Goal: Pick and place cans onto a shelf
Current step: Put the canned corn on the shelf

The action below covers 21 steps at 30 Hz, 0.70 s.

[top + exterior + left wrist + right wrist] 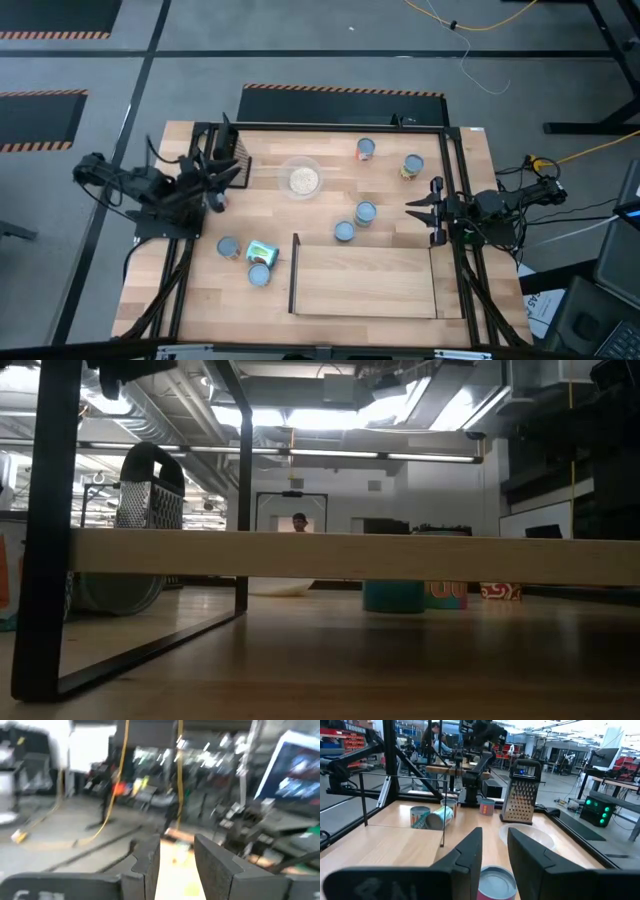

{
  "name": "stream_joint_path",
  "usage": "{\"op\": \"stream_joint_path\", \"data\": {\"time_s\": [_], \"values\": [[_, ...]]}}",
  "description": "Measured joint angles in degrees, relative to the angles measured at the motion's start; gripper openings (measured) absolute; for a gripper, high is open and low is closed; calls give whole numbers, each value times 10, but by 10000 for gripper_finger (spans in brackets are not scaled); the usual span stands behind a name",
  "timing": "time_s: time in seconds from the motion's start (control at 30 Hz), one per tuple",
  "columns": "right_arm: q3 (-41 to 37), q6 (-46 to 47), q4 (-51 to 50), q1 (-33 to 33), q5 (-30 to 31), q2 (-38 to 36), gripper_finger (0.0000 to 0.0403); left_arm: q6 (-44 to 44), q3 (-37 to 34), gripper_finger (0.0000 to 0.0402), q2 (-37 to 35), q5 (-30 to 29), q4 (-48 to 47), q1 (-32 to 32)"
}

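Table [330,215] with bare shelf [365,280] at near centre; grater [228,150] and bowl [302,178] at far left. Left gripper [222,172] by grater, fingers slightly apart, holding nothing; right gripper [422,210] at right edge, fingers slightly apart, empty, to the right of a can [492,885]. Cans [365,212] off shelf: two far right, two just beyond shelf, three near left, one on its side [262,250].

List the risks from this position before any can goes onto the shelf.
1. The open right gripper faces the nearer can, with a neighbour can close beside it; a finger could knock that one over.
2. The teal can lies on its side near the shelf and may roll when grasped.
3. The shelf's raised dark edge could catch a can carried low.
The left gripper is moving near the grater.
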Motion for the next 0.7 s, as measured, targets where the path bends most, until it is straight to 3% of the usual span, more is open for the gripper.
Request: {"op": "stream_joint_path", "data": {"time_s": [0.27,0.37,0.53,0.7], "values": [[0,0,0,0,0,0,96,-249,144,112,96,-14,-309,0],[0,0,0,0,0,0,96,-343,185,112,124,7,-419,2],[0,0,-1,0,0,0,96,-475,226,112,174,107,-569,32],[0,0,-1,0,0,0,96,-580,228,112,221,252,-709,82]]}}
